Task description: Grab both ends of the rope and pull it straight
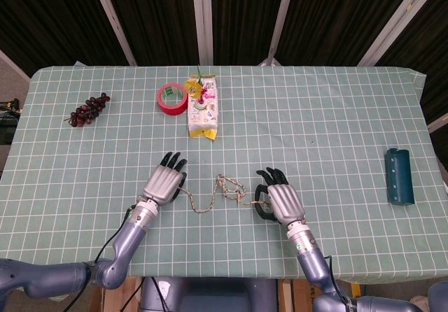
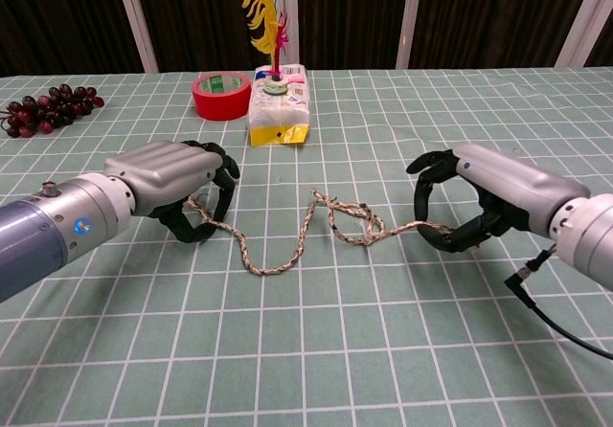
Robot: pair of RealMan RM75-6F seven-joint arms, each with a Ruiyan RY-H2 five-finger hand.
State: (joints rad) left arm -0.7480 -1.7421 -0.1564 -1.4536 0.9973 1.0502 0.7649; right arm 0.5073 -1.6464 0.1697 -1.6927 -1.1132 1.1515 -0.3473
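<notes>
A thin braided rope (image 1: 208, 205) (image 2: 287, 253) lies in loose bends on the green checked cloth, with a tangle near its middle. My left hand (image 1: 164, 181) (image 2: 172, 180) hovers over the rope's left end, fingers curled down and thumb underneath, with a gap between them. My right hand (image 1: 281, 200) (image 2: 493, 191) cups the right end. In the chest view the rope runs between its fingers and thumb, which stand apart. Neither hand visibly clamps the rope.
A red tape roll (image 1: 171, 98) and a snack packet with a yellow feather toy (image 1: 202, 109) sit beyond the rope. Dark grapes (image 1: 87, 110) lie at the far left. A dark teal box (image 1: 399, 175) rests at the right edge.
</notes>
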